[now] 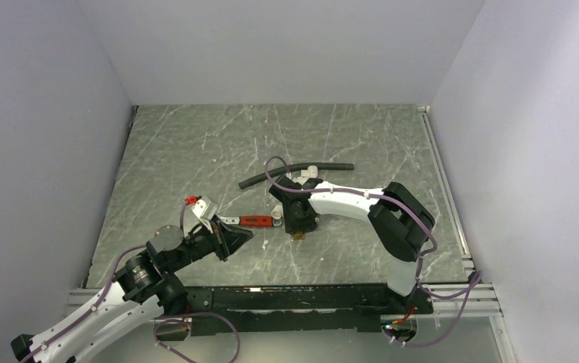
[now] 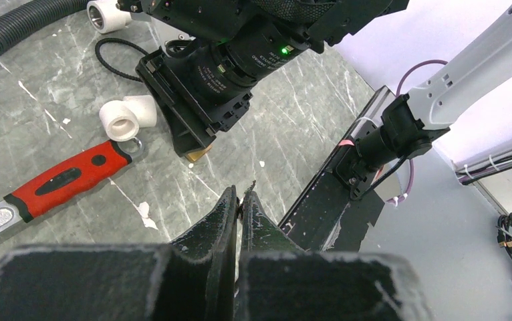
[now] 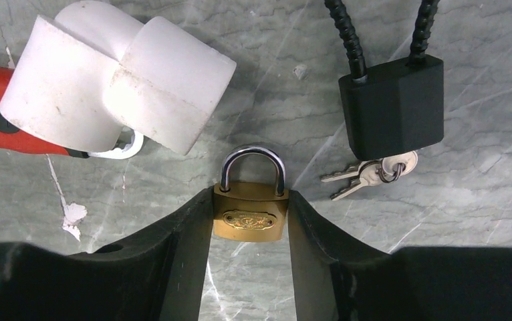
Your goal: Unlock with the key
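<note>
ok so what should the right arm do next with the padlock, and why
Probably lift it slightly and tip its bottom toward the shut left jaws. The right jaws press both sides of the padlock, which lies flat on the table with its bottom facing into the right jaws, out of reach.

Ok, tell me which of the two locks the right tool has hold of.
The brass padlock with the silver shackle, pinched in the right tool; the black cable lock lies apart, keys beside it.
</note>
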Tool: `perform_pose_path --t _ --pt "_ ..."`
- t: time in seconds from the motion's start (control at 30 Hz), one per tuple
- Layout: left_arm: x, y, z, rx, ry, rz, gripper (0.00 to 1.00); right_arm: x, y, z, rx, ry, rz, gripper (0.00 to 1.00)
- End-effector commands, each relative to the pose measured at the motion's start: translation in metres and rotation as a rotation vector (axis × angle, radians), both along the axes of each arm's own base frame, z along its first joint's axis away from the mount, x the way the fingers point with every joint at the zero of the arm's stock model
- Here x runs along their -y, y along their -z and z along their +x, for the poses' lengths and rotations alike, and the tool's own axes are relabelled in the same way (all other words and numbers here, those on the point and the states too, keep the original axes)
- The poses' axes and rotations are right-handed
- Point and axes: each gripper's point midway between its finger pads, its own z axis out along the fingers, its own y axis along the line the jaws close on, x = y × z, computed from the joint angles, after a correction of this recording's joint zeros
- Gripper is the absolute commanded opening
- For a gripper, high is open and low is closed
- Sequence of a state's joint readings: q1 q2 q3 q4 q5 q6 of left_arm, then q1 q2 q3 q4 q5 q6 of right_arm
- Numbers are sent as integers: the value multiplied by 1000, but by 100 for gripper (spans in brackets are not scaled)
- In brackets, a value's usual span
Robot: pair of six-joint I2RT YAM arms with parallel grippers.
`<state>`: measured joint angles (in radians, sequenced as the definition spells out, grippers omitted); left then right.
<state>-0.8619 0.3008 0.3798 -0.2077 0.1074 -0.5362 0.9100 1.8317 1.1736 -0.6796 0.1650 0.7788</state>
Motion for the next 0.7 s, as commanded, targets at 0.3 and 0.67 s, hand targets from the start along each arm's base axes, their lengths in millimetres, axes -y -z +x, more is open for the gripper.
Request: perform_pose_path --t 0.3,0.67 --pt "4 -4 2 14 6 -10 0 -13 7 -10 -61 -21 21 0" --pt "5 -27 9 57 -17 -42 0 -31 -105 32 183 100 356 0"
